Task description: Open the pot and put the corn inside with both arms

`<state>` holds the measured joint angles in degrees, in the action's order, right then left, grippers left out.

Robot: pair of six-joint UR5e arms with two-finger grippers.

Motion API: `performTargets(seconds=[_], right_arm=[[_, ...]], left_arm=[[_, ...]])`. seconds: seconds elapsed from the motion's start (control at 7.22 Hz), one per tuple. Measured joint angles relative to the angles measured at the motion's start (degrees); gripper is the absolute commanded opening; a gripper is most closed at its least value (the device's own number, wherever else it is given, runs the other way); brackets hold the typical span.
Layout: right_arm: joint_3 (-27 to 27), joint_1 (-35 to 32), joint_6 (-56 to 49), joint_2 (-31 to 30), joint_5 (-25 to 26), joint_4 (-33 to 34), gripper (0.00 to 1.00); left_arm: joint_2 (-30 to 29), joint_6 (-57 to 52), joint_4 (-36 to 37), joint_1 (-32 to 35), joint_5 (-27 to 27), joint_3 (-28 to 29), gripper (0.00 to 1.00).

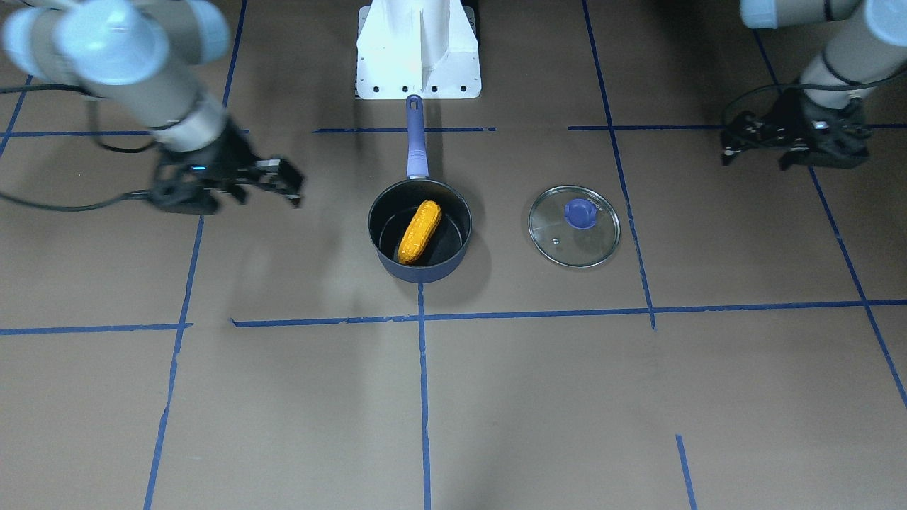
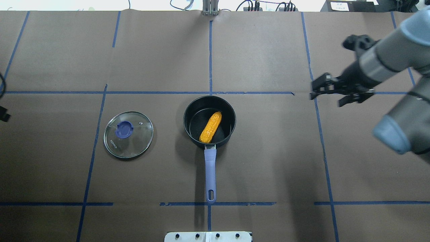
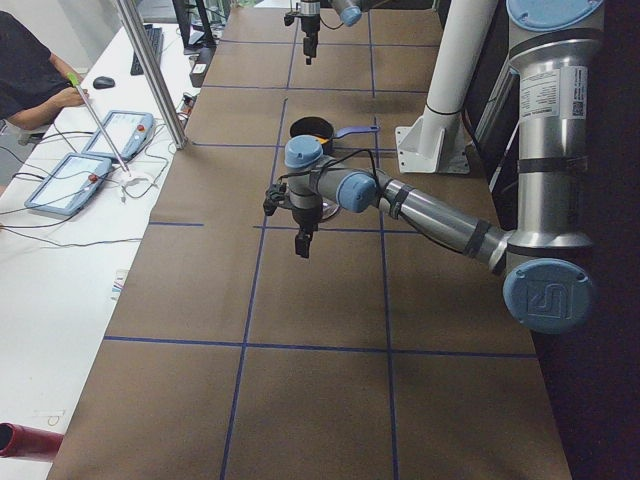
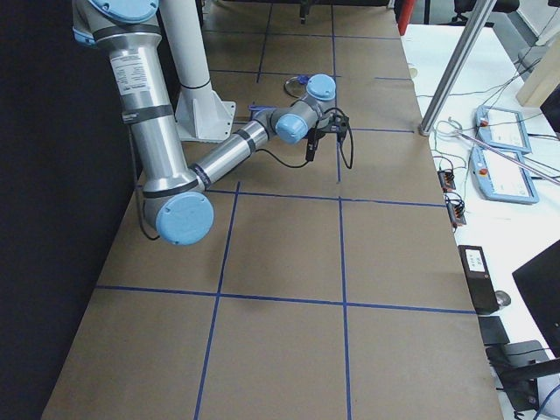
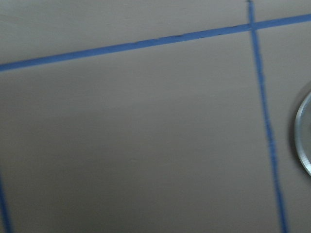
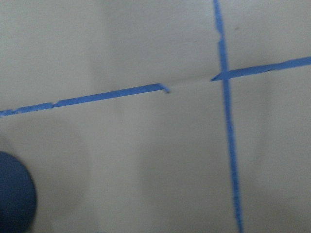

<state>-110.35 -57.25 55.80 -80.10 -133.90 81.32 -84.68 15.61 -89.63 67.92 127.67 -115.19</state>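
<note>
The dark navy pot (image 1: 397,268) stands uncovered at the table's middle, its periwinkle handle (image 2: 210,171) pointing toward the robot's base. The yellow corn (image 1: 419,231) lies slantwise inside it and also shows in the overhead view (image 2: 211,127). The glass lid (image 2: 132,143) with its blue knob lies flat on the table on the robot's left of the pot. My right gripper (image 2: 327,97) hovers open and empty, well to the right of the pot. My left gripper (image 1: 755,152) is open and empty, far beyond the lid.
The brown paper table (image 1: 538,397) carries blue tape grid lines. The white robot base (image 1: 418,49) stands behind the pot's handle. Operators' tablets (image 3: 75,180) and cables lie on a side bench. The lid's rim (image 5: 305,141) shows in the left wrist view.
</note>
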Motion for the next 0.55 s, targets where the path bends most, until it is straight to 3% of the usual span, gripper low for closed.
performTargets(seconds=[0.28, 0.55], right_arm=[[0.80, -11.79, -24.33, -10.56, -3.52, 1.56, 1.00], [5.47, -23.47, -51.65, -14.98, -3.44, 9.46, 1.00]], left_arm=[[0.00, -17.10, 0.66, 11.35, 4.12, 7.85, 1.00], [-0.50, -24.81, 2.87, 18.76, 6.25, 12.73, 1.00]])
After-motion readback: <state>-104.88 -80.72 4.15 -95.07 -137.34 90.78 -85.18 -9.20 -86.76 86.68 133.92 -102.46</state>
